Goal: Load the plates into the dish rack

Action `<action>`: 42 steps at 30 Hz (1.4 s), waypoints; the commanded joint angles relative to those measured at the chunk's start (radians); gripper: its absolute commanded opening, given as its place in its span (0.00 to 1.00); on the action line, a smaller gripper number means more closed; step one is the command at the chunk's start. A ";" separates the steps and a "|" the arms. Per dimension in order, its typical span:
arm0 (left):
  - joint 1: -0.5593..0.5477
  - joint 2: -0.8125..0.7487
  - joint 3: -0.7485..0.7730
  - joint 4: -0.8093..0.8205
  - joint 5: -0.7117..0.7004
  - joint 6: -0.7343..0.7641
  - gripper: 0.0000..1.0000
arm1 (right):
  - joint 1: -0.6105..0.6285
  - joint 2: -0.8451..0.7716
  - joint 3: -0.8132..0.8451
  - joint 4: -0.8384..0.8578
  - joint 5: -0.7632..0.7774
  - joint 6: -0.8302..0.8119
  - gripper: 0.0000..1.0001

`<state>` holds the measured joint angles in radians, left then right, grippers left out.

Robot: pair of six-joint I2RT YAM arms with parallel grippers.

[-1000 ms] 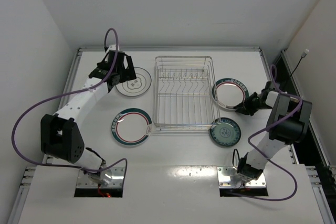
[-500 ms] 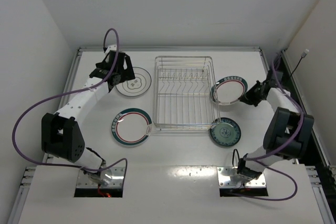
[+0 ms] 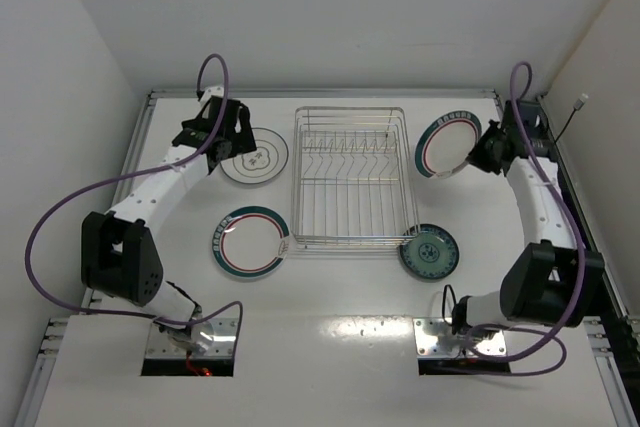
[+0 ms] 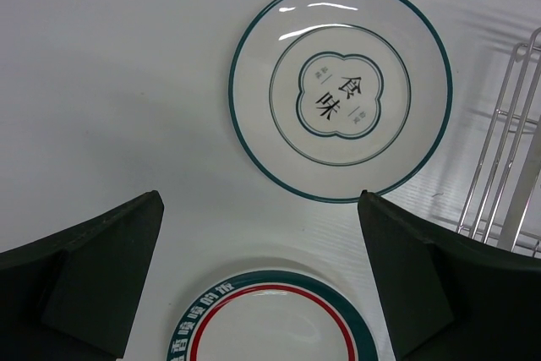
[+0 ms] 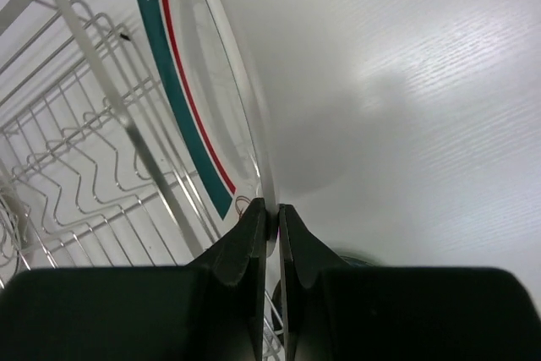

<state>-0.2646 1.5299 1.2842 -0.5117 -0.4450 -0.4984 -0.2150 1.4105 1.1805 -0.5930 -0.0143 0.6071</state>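
Now | right gripper (image 5: 272, 210) pinches green-rimmed plate (image 3: 443, 145) aloft, tilted | left gripper (image 4: 260, 205) wide

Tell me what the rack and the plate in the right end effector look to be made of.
The rack: thin silver metal wire, bright and shiny, probably chromed or stainless steel; the look cannot settle which. The plate, pinched at its rim by the right end effector: likely glazed ceramic, though melamine is possible; glossy white face, thin hard edge, printed green and red bands.
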 commanded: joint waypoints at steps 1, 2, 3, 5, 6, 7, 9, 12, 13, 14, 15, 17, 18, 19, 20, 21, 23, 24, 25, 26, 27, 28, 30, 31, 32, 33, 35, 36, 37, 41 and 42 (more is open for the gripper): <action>0.004 0.003 0.041 0.006 -0.024 -0.005 1.00 | 0.080 -0.041 0.077 0.028 0.094 -0.029 0.00; 0.004 0.003 0.041 0.006 -0.024 -0.005 1.00 | 0.100 -0.041 0.100 0.028 0.105 -0.029 0.00; 0.004 0.003 0.041 0.006 -0.024 -0.005 1.00 | 0.144 -0.027 0.116 0.028 0.120 -0.039 0.00; 0.004 0.012 0.041 0.006 -0.024 -0.005 1.00 | 0.193 0.000 0.161 0.019 0.195 -0.040 0.00; 0.004 0.012 0.041 0.006 -0.024 -0.005 1.00 | 0.238 0.011 0.177 0.003 0.250 -0.040 0.00; 0.004 0.012 0.041 0.006 -0.024 -0.005 1.00 | 0.256 0.021 0.194 -0.007 0.278 -0.040 0.00; 0.004 0.021 0.041 -0.004 -0.024 -0.005 1.00 | 0.299 0.033 0.231 -0.028 0.356 -0.040 0.00; 0.004 0.021 0.050 -0.004 -0.024 -0.005 1.00 | 0.331 0.033 0.263 -0.037 0.445 -0.040 0.00; 0.004 0.021 0.050 -0.004 -0.024 -0.005 1.00 | 0.354 0.033 0.272 -0.037 0.467 -0.049 0.00; 0.004 0.021 0.050 -0.004 -0.024 -0.005 1.00 | 0.365 0.033 0.292 -0.051 0.503 -0.049 0.00; 0.004 0.021 0.050 -0.004 -0.024 -0.005 1.00 | 0.374 0.042 0.301 -0.063 0.517 -0.058 0.00; 0.004 0.021 0.050 -0.004 -0.024 -0.005 1.00 | 0.405 0.042 0.321 -0.073 0.548 -0.067 0.00; 0.004 0.030 0.050 -0.004 -0.024 -0.005 1.00 | 0.428 0.042 0.321 -0.073 0.580 -0.067 0.00; 0.004 0.030 0.050 -0.004 -0.024 -0.005 1.00 | 0.428 0.042 0.330 -0.082 0.597 -0.067 0.00; 0.004 0.030 0.050 -0.004 -0.024 -0.005 1.00 | 0.449 0.042 0.330 -0.082 0.612 -0.067 0.00; 0.004 0.030 0.050 -0.004 -0.024 -0.005 1.00 | 0.460 0.033 0.330 -0.082 0.638 -0.067 0.00; 0.004 0.030 0.050 -0.004 -0.024 -0.005 1.00 | 0.482 0.033 0.330 -0.082 0.662 -0.078 0.00; 0.004 0.030 0.050 -0.004 -0.024 -0.005 1.00 | 0.497 0.033 0.330 -0.082 0.671 -0.078 0.00; 0.004 0.030 0.059 -0.004 -0.024 -0.005 1.00 | 0.497 0.033 0.330 -0.082 0.671 -0.078 0.00; 0.004 0.030 0.060 -0.004 -0.024 -0.005 1.00 | 0.509 0.042 0.340 -0.082 0.680 -0.078 0.00; 0.004 0.030 0.060 -0.004 -0.024 -0.005 1.00 | 0.509 0.051 0.340 -0.082 0.680 -0.078 0.00; 0.004 0.030 0.060 -0.004 -0.024 -0.005 1.00 | 0.522 0.067 0.340 -0.093 0.691 -0.078 0.00; 0.004 0.030 0.060 -0.004 -0.024 -0.005 1.00 | 0.522 0.077 0.315 -0.093 0.691 -0.078 0.00; 0.004 0.030 0.060 -0.004 -0.024 -0.005 1.00 | 0.522 0.077 0.306 -0.081 0.691 -0.078 0.00; 0.004 0.030 0.060 -0.013 -0.024 -0.005 1.00 | 0.531 0.088 0.295 -0.080 0.691 -0.078 0.00; 0.004 0.030 0.060 -0.013 -0.024 -0.005 1.00 | 0.531 0.088 0.283 -0.080 0.682 -0.078 0.00; 0.004 0.030 0.060 -0.013 -0.024 -0.005 1.00 | 0.542 0.100 0.283 -0.071 0.682 -0.078 0.00; 0.004 0.030 0.060 -0.013 -0.024 -0.005 1.00 | 0.552 0.116 0.283 -0.071 0.682 -0.078 0.00; 0.004 0.030 0.060 -0.013 -0.024 -0.005 1.00 | 0.552 0.129 0.283 -0.082 0.695 -0.078 0.00; 0.004 0.030 0.060 -0.013 -0.024 -0.005 1.00 | 0.604 0.148 0.283 -0.082 0.757 -0.092 0.00; 0.004 0.030 0.060 -0.013 -0.024 -0.005 1.00 | 0.626 0.148 0.274 -0.062 0.766 -0.113 0.00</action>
<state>-0.2646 1.5581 1.3060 -0.5339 -0.4541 -0.4984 0.3695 1.5646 1.4551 -0.7158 0.6754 0.5220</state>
